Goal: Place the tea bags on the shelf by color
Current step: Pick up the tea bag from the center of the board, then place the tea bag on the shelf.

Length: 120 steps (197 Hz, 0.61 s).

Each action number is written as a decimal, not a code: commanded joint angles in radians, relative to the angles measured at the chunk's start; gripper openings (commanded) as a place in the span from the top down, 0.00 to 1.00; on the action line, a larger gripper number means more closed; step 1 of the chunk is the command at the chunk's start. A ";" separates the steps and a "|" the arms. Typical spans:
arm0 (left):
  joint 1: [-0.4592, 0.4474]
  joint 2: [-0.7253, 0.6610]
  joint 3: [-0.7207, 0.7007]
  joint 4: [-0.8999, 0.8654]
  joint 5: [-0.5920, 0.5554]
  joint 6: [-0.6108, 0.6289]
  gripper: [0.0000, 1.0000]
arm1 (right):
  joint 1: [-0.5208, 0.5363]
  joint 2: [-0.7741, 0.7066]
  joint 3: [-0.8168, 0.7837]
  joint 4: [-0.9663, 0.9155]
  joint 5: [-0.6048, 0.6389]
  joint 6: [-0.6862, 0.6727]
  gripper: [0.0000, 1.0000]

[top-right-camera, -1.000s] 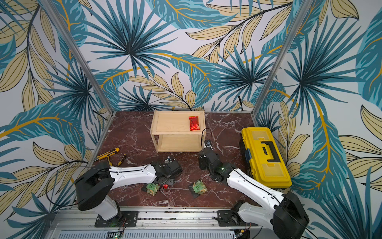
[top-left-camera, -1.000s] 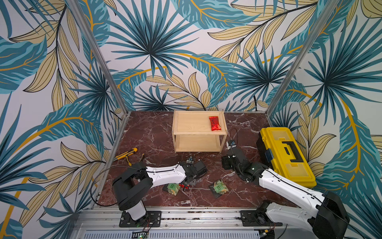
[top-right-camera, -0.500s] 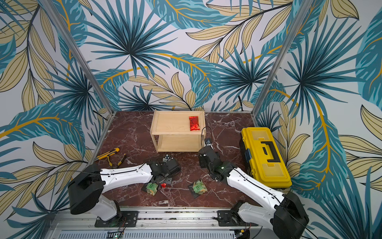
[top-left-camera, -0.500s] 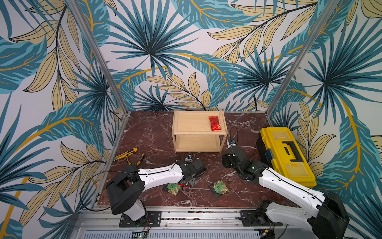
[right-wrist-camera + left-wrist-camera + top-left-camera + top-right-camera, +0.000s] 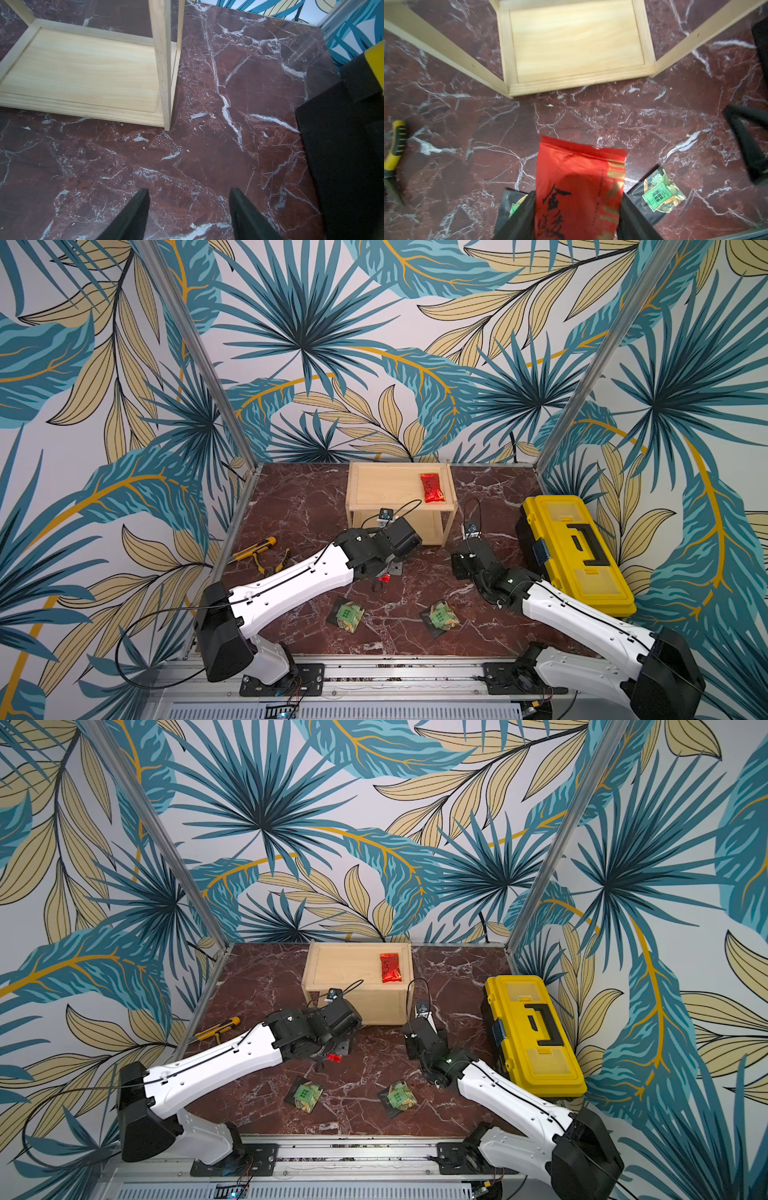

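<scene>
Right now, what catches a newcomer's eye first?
The yellow toolbox at far right stands out first. Then one red foil tea bag lying on the wooden shelf, top tier, and the left gripper clamping a second red tea bag in front of the shelf.

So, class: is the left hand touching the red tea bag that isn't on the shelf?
Touching. The left wrist view shows the left hand clamping the red tea bag, one finger against each side.

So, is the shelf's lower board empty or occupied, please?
Empty, as far as visible: both wrist views show only bare wood on the lower board.
</scene>
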State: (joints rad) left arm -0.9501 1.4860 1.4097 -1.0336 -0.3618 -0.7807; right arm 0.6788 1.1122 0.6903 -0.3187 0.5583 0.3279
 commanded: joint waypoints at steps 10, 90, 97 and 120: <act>0.075 0.004 0.193 -0.101 -0.082 0.095 0.40 | -0.005 -0.004 -0.020 0.015 0.031 -0.014 0.34; 0.278 0.295 0.617 -0.132 -0.055 0.287 0.40 | -0.005 -0.006 0.009 0.018 0.027 -0.046 0.34; 0.290 0.320 0.643 -0.133 -0.052 0.295 0.40 | -0.005 -0.008 0.009 0.018 0.027 -0.046 0.34; 0.310 0.389 0.715 -0.141 -0.057 0.314 0.40 | -0.004 -0.005 0.010 0.021 0.017 -0.046 0.34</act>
State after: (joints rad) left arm -0.6624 1.8286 2.0350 -1.1431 -0.4187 -0.5209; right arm 0.6785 1.1122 0.6899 -0.3111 0.5655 0.2943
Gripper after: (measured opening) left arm 0.597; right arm 0.663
